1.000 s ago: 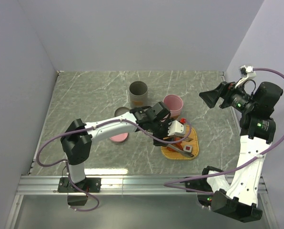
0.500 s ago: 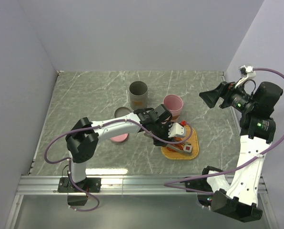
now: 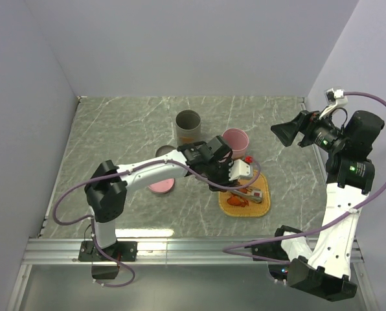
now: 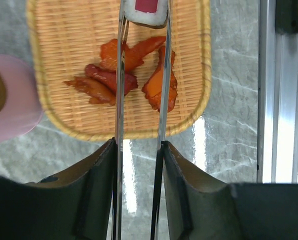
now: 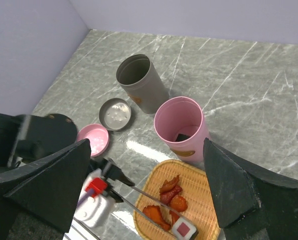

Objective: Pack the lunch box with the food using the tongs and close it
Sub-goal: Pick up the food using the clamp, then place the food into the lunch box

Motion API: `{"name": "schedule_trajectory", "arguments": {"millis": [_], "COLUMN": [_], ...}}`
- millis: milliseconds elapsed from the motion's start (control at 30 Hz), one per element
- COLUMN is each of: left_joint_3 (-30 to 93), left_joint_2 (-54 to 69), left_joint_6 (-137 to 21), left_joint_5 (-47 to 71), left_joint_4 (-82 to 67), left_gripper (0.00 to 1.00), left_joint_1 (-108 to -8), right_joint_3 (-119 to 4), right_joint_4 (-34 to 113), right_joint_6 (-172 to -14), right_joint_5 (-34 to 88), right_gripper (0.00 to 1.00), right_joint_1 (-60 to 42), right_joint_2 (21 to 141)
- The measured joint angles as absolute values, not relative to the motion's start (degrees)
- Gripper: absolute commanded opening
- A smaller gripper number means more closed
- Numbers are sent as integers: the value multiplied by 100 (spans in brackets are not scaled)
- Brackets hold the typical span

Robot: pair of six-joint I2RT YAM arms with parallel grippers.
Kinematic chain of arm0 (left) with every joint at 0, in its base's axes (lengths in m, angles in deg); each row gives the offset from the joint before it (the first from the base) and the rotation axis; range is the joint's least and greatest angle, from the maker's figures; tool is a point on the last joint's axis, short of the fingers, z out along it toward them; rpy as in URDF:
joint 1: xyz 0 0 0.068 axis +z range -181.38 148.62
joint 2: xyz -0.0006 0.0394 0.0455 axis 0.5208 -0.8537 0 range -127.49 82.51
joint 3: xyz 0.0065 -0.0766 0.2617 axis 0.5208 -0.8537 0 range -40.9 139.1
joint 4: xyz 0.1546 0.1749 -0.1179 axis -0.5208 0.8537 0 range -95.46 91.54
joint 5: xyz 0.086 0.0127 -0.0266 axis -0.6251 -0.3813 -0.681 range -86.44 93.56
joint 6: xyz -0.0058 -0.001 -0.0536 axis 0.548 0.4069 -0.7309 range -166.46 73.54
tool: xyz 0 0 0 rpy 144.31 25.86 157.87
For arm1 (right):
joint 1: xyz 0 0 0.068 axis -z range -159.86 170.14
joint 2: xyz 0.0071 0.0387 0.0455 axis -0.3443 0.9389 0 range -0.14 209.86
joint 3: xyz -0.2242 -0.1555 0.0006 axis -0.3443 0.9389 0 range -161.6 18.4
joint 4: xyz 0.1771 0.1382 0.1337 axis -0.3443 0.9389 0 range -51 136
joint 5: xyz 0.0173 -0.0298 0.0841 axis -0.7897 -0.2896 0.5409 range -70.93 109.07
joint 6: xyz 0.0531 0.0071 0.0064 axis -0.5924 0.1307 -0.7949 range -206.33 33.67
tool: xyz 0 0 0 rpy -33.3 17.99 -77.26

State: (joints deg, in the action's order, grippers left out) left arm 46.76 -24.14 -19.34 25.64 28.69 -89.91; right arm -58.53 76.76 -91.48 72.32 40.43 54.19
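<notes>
A sushi roll [image 4: 145,11] is pinched between the tips of the tongs [image 4: 164,100] over the woven tray's [image 4: 189,55] far end, and the left gripper [image 4: 138,155] squeezes the tongs' arms. Fried chunks [image 4: 159,85] lie on the tray. The pink container [image 5: 161,107] holds one dark piece [image 5: 183,136]. The pink lid [image 5: 95,140] lies off. The right gripper [image 5: 146,165] hangs spread and empty. Packing looks barely begun.
</notes>
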Motion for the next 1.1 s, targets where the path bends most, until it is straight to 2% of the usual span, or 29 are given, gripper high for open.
{"name": "schedule_trajectory", "arguments": {"millis": [233, 667, 1100], "left_joint_3": [4829, 5517, 5559], "left_joint_2": [-1730, -1247, -1548], "left_joint_6": [-2339, -3274, -3268], "left_joint_5": [2645, 3025, 3181], "left_joint_4": [2956, 3007, 3265], "left_gripper": [39, 41, 45], "left_joint_1": [-8669, -6689, -6634], "right_joint_3": [-5884, -5888, -5886], "right_joint_4": [7698, 7663, 7663], "right_joint_6": [-9176, -9292, -9290], "right_joint_5": [7234, 7252, 7247], "right_gripper": [100, 100, 100], "right_joint_1": [4072, 4109, 4120], "right_joint_2": [5491, 5495, 5480]}}
